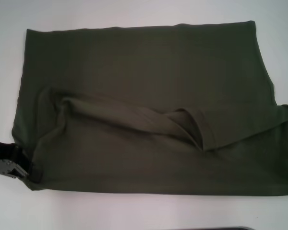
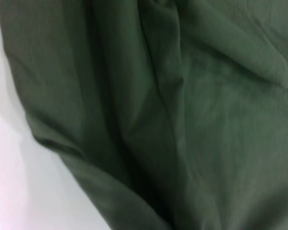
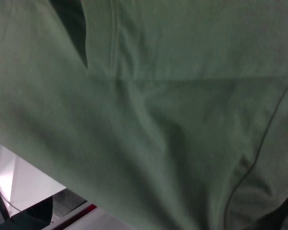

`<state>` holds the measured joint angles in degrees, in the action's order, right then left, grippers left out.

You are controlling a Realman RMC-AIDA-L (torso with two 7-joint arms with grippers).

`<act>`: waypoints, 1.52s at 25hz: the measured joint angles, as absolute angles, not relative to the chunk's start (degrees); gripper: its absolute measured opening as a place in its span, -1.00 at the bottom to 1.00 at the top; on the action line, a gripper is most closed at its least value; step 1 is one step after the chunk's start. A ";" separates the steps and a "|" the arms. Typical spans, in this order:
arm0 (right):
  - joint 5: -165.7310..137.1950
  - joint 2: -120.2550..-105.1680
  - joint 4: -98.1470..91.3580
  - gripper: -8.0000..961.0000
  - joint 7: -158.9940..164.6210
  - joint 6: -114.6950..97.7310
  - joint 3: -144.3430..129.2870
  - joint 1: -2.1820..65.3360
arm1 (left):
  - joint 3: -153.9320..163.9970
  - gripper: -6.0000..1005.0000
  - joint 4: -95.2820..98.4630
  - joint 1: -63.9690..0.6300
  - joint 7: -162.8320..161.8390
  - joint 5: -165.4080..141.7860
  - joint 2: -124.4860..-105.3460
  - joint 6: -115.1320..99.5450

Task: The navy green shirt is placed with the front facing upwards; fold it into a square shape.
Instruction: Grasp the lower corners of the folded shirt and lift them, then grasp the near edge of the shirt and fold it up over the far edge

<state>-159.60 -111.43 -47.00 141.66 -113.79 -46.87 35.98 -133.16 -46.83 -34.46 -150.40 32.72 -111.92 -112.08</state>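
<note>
The navy green shirt (image 1: 149, 105) lies spread on the white surface (image 1: 134, 211), its long axis running left to right, with a folded-over flap and sleeve ridge slanting across its middle. The left claw (image 1: 9, 160) sits at the shirt's near-left corner, right at the cloth's edge, pinching the fabric. The right claw is out of sight in the head view; its wrist camera shows mostly shirt cloth close up, so the left arm looks the clearer candidate for the next fold.
</note>
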 joint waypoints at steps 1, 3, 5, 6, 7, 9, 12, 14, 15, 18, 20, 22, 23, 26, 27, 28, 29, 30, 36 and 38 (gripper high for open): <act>-159.50 -111.51 -47.02 -0.89 141.52 -113.83 -46.99 35.79 | -133.28 -0.92 -47.93 -34.12 -150.31 32.54 -112.27 -112.67; -158.93 -111.52 -47.23 -0.89 140.90 -113.95 -46.81 35.74 | -133.63 -0.92 -51.04 -33.50 -150.05 32.65 -113.03 -113.92; -157.16 -111.11 -47.47 -0.89 140.31 -114.04 -46.49 36.37 | -133.90 -0.92 -53.53 -33.37 -150.00 32.96 -113.36 -114.97; -155.65 -110.60 -47.54 -0.89 140.15 -114.08 -46.41 37.01 | -134.15 -0.92 -54.48 -33.68 -149.99 33.07 -113.33 -115.37; -153.63 -109.91 -47.56 -0.89 140.10 -114.08 -46.43 37.73 | -134.43 -0.92 -54.71 -34.07 -149.99 33.09 -113.14 -115.60; -149.02 -108.16 -47.55 -0.89 140.21 -114.09 -46.32 39.24 | -135.65 -0.92 -55.05 -35.57 -149.93 33.31 -112.32 -115.77; -140.38 -104.59 -47.59 -0.89 141.15 -113.89 -45.61 41.04 | -138.89 -0.92 -55.38 -38.01 -149.43 33.91 -110.93 -115.52; -138.84 -104.00 -47.61 -0.89 141.25 -113.84 -45.34 41.21 | -139.87 -0.92 -55.54 -38.49 -149.15 34.01 -110.77 -115.36; -137.63 -103.43 -47.61 -0.89 141.30 -113.79 -44.92 41.33 | -141.27 -0.92 -55.83 -38.95 -148.79 34.18 -110.73 -115.21; -136.43 -102.68 -47.63 -0.89 141.33 -113.75 -43.38 41.53 | -145.08 -0.92 -56.36 -40.19 -147.92 35.22 -110.63 -114.51; -136.41 -102.48 -47.63 -0.89 141.34 -113.71 -42.35 41.54 | -146.08 -0.92 -56.34 -40.59 -147.99 35.76 -110.46 -113.63; -136.37 -102.44 -47.63 -0.89 141.33 -113.57 -40.85 41.54 | -146.40 -0.92 -56.13 -41.01 -148.79 36.00 -110.28 -111.68; -136.36 -102.43 -47.63 -0.89 141.36 -113.37 -40.01 41.57 | -146.46 -0.92 -56.07 -41.24 -149.45 36.00 -110.33 -109.97; -136.37 -102.55 -47.64 -0.89 141.61 -111.86 -38.37 41.79 | -146.13 -0.92 -55.54 -41.92 -151.02 36.02 -110.96 -105.12; -136.37 -102.61 -47.62 -0.89 141.83 -110.92 -38.27 41.83 | -145.94 -0.92 -55.06 -42.21 -151.40 36.02 -111.21 -103.21; -136.37 -102.69 -47.46 -0.89 142.04 -109.87 -38.22 41.89 | -145.76 -0.92 -54.44 -42.55 -151.57 36.02 -111.50 -101.76; -136.37 -102.70 -47.29 -0.89 142.24 -108.76 -38.22 41.97 | -145.72 -0.92 -53.87 -42.90 -151.71 36.02 -111.78 -100.20; -136.37 -102.73 -47.16 -0.89 142.42 -107.79 -38.22 42.08 | -145.61 -0.92 -53.10 -43.49 -151.95 35.99 -112.24 -98.20; -136.94 -103.97 -45.75 -0.89 143.17 -101.26 -39.08 43.39 | -143.35 -0.92 -52.22 -44.88 -153.85 35.60 -114.33 -90.95; -137.20 -104.31 -45.20 -0.89 143.67 -98.96 -39.51 43.70 | -139.84 -0.92 -51.14 -45.07 -155.85 35.57 -115.03 -85.84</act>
